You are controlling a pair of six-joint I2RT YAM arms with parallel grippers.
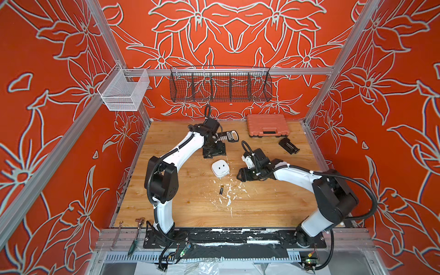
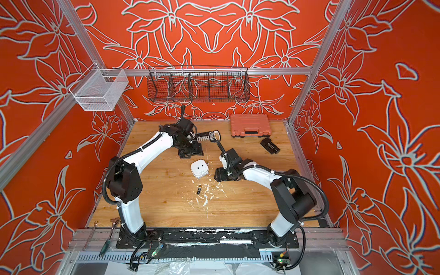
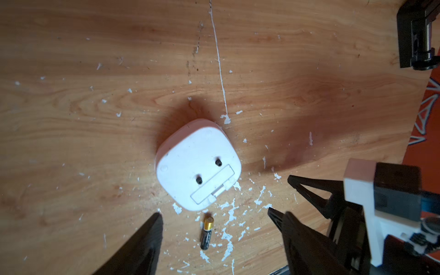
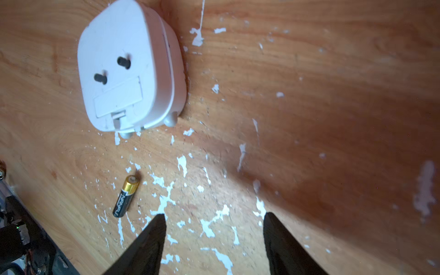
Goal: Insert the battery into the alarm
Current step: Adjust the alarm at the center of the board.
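The alarm [image 1: 221, 168] [image 2: 199, 168] lies face down mid-table, its plain white back up. That back [image 3: 197, 166] [image 4: 128, 66] shows two black knobs and a rectangular cover that looks shut. The battery [image 1: 221, 190] [image 3: 207, 232] [image 4: 126, 197], black with a gold end, lies loose on the wood just in front of the alarm. My left gripper [image 1: 213, 152] [image 3: 221, 214] hangs open above the table just behind the alarm, holding nothing. My right gripper [image 1: 239, 176] [image 4: 214, 215] is open and empty, low at the alarm's right.
An orange tool case [image 1: 267, 125] sits at the back right, a small black part [image 1: 288, 145] in front of it. A black-and-white tool [image 1: 229, 137] lies behind the left gripper. Wire baskets [image 1: 220, 87] hang on the back rail. Wrenches [image 1: 117, 234] lie front left.
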